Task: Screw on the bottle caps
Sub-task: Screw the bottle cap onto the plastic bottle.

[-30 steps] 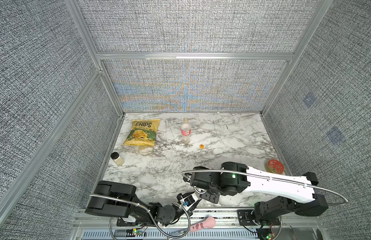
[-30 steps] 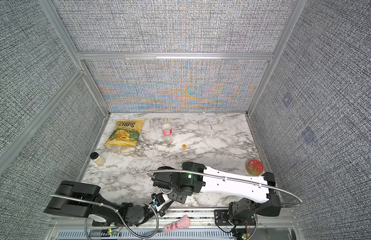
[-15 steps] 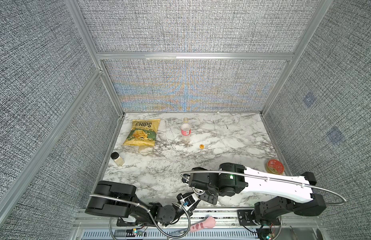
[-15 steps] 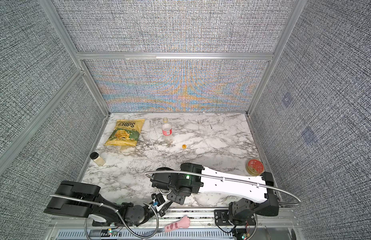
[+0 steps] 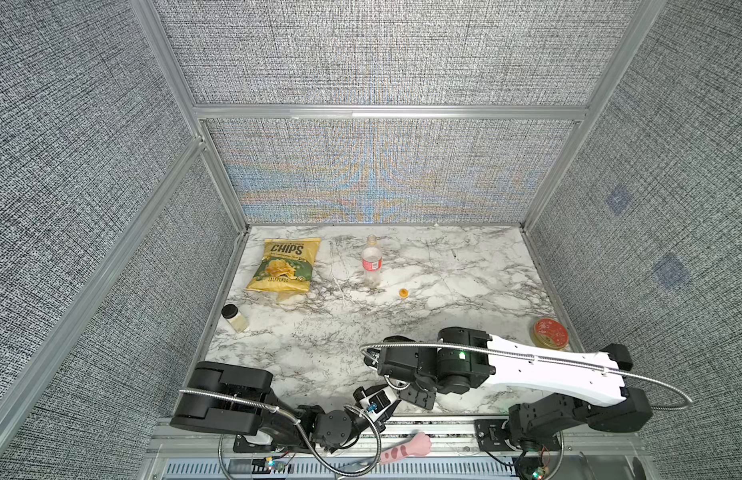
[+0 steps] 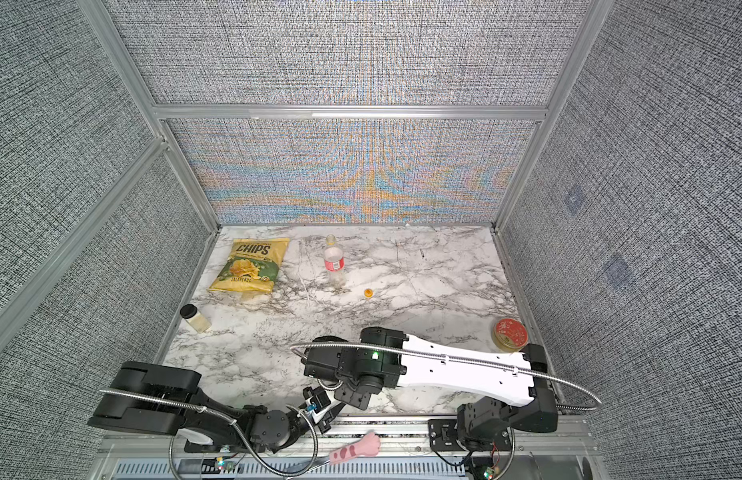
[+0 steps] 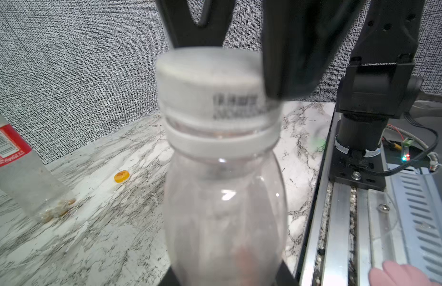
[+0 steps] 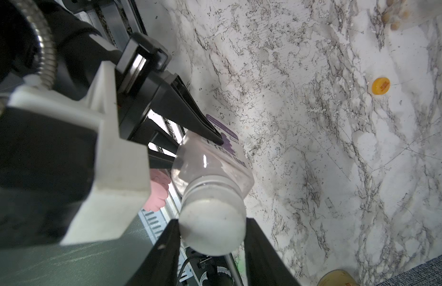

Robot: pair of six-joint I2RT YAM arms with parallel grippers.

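My left gripper (image 7: 226,274) is shut on the body of the shorter pink-tinted bottle (image 7: 225,210) and holds it upright at the table's front edge. The wide white cap (image 8: 212,222) sits on that bottle's neck. My right gripper (image 8: 212,229) reaches over it, with a black finger pressed against each side of the cap. In both top views the two wrists meet there (image 5: 396,399) and hide this bottle. The taller bottle with the red label (image 5: 370,262) stands uncapped at the back. The orange-yellow cap (image 5: 403,293) lies on the marble to its right.
A yellow chips bag (image 5: 285,266) lies at the back left. A small black-lidded jar (image 5: 234,318) lies near the left wall, and a round red tin (image 5: 551,331) stands by the right wall. A pink paw-shaped thing (image 5: 404,449) rests on the front rail.
My right wrist has shifted a little to the left, over the left gripper. The left arm and the things on the table have not moved.
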